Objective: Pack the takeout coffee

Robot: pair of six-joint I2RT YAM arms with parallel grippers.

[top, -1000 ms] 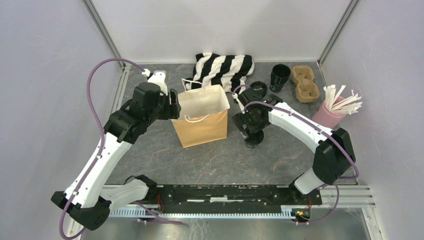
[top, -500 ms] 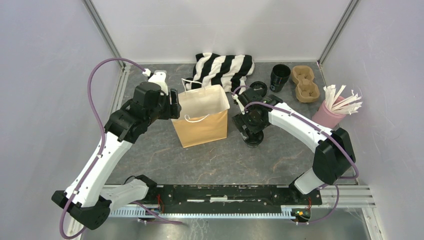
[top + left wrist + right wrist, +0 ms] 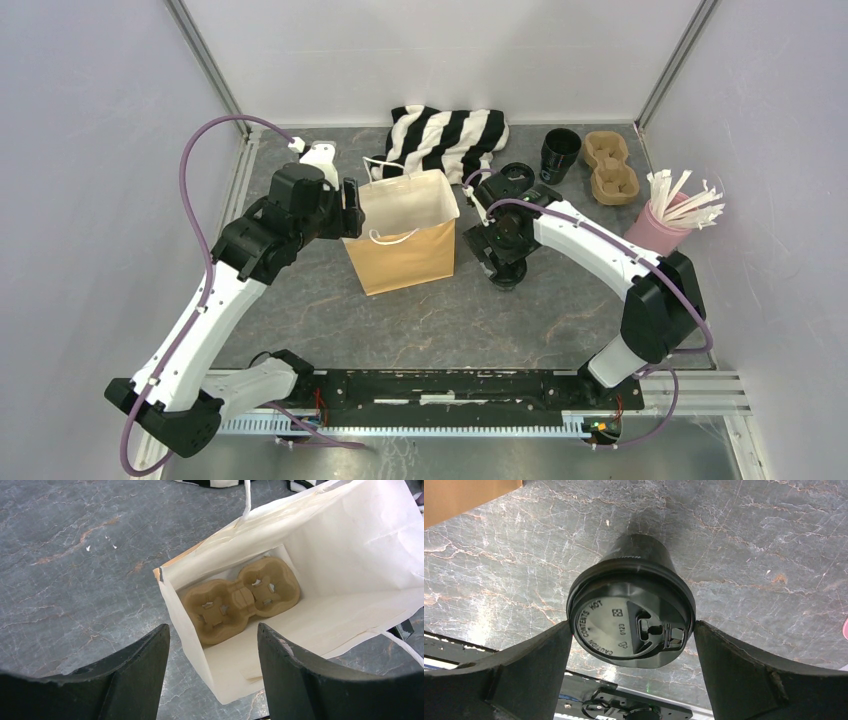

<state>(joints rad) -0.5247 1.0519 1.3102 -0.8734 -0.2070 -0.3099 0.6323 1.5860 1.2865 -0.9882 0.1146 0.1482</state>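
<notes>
The takeout coffee (image 3: 631, 622), a small black cup with a round black lid, is between the fingers of my right gripper (image 3: 632, 629). Both fingers touch the lid's rim, but the gripper is still open. In the top view the cup (image 3: 506, 277) is just right of the brown paper bag (image 3: 405, 255), mostly hidden under the right gripper (image 3: 505, 262). My left gripper (image 3: 212, 629) is open and straddles the bag's left wall (image 3: 190, 625) at the rim. It also shows in the top view (image 3: 352, 205). A brown cup carrier (image 3: 240, 597) lies inside the bag.
A striped cloth (image 3: 450, 135) lies behind the bag. A loose black lid (image 3: 516, 177), a lidless black cup (image 3: 560, 153) and a second cup carrier (image 3: 611, 167) sit at the back right. A pink cup of white sticks (image 3: 660, 225) stands at the right wall.
My right gripper at the cup has barely moved. The left arm has barely moved.
</notes>
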